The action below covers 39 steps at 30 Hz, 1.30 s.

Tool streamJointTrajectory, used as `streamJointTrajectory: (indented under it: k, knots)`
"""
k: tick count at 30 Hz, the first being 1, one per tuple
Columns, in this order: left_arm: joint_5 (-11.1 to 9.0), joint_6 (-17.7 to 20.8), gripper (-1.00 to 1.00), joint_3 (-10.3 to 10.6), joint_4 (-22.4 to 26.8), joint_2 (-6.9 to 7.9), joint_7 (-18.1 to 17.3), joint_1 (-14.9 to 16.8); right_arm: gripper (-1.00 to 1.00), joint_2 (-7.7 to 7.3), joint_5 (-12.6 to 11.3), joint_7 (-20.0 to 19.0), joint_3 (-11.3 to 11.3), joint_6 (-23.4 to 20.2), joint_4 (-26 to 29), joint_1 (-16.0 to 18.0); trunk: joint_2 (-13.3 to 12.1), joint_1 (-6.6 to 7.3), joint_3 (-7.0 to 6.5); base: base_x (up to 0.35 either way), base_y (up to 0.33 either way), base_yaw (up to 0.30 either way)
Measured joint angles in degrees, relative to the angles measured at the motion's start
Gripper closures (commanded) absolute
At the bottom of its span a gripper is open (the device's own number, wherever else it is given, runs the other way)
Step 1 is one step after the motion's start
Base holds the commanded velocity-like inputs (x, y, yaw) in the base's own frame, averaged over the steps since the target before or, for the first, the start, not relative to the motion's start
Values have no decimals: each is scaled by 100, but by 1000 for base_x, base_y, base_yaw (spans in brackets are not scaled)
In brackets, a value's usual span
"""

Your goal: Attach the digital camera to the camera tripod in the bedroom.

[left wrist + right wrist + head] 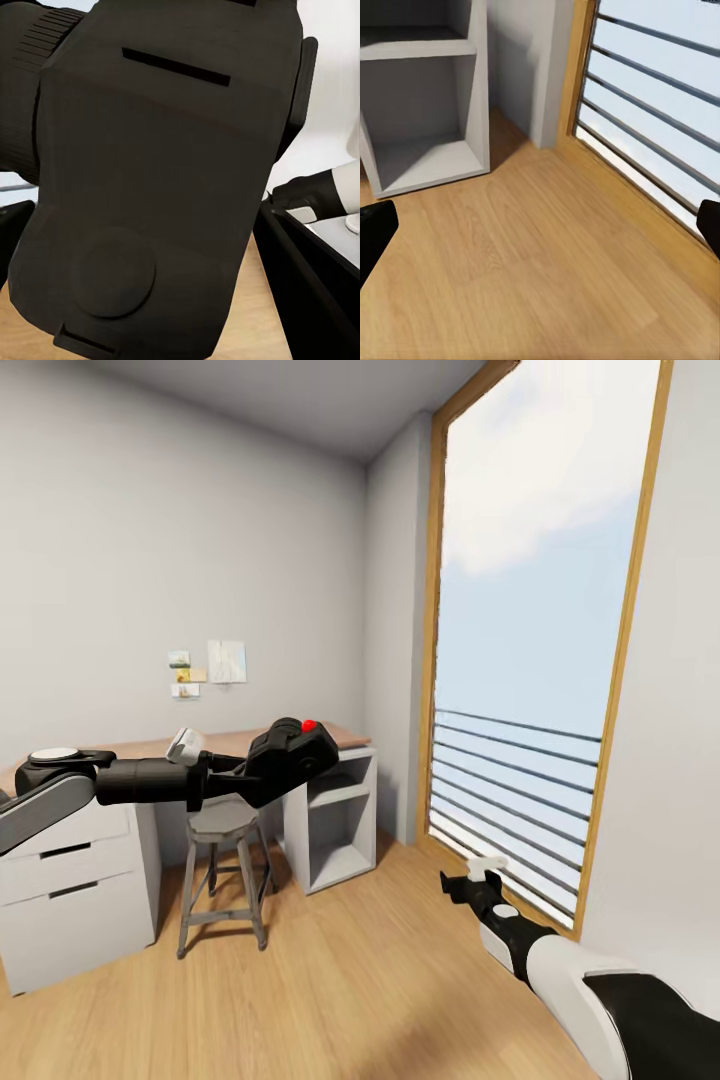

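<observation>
I am looking from the head camera into a small room with pale grey walls, a light wood floor (340,970) and a tall window (540,660) in a wooden frame, with horizontal rails across its lower part.

My left arm reaches across in front of me. Its gripper (255,770) is clamped on the camera (293,755), a black blocky body with a round red button (309,725) on top. The camera hangs in the air in front of the desk (150,745), above a grey stool (222,860), touching neither. In the left wrist view the camera (150,187) sits right up against the lens, dark, with a thin slot and a round disc on the face I see.

The desk has a wood top, white drawers (70,880) at its left end and an open white shelf unit (335,820) at its right end, near the window. Small notes (205,665) are stuck on the wall above it.

My right arm is low at the right, its gripper (472,885) pointing at the floor beside the window rails. In the right wrist view its two black fingertips (375,232) stand wide apart, grasping nothing.
</observation>
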<state>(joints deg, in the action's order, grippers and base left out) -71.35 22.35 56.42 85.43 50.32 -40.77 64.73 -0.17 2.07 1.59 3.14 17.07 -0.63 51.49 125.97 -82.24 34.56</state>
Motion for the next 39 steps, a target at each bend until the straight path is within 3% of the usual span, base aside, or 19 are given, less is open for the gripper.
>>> streamJointTrajectory:
  k: [39]
  knots:
    - [0,0,100,0,0,0,0,0,-100,9,0,-8,0,0,0,-21,-1564,857,-700,0,0,0]
